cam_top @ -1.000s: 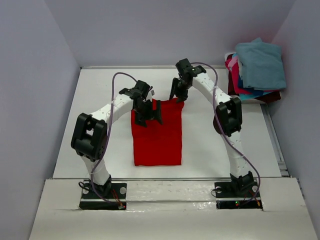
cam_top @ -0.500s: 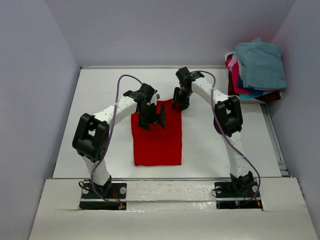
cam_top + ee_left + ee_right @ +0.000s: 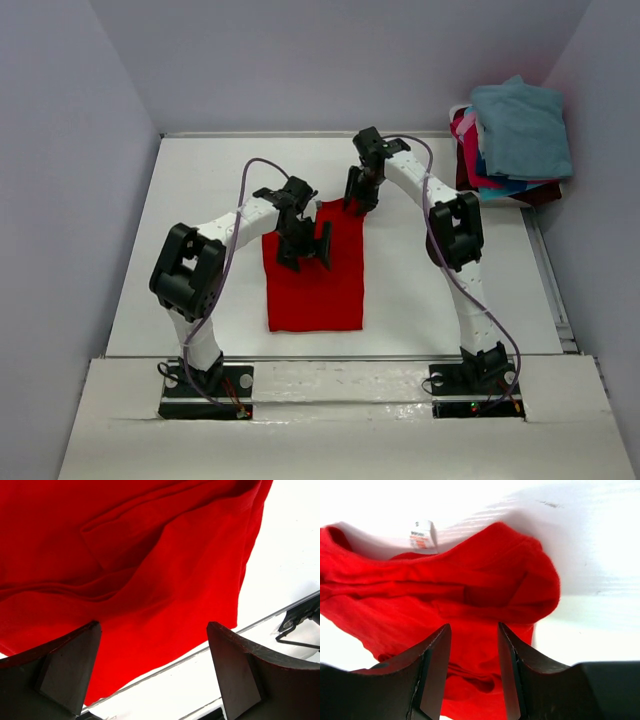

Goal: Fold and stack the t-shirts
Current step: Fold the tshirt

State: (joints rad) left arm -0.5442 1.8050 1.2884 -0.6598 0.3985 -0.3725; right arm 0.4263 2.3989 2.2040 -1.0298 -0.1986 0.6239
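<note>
A bright red t-shirt (image 3: 315,285) lies folded into a narrow upright rectangle in the middle of the table. My left gripper (image 3: 306,245) hangs over its upper middle, wide open, with only cloth and table beneath (image 3: 152,645). The right gripper (image 3: 361,196) is at the shirt's far right corner. In the right wrist view its jaws (image 3: 473,630) stand partly apart over bunched red cloth near the collar, where a white label (image 3: 421,536) shows. Other t-shirts (image 3: 512,140), teal-blue on top of pink, blue and dark maroon, are piled at the back right.
The white table (image 3: 200,200) is walled on three sides. A metal rail (image 3: 548,270) runs along its right edge beside the pile. Both arm bases sit on the near ledge (image 3: 340,385).
The left gripper has slid nearer over the red shirt. The right gripper has come down and nearer onto the shirt's far right corner.
</note>
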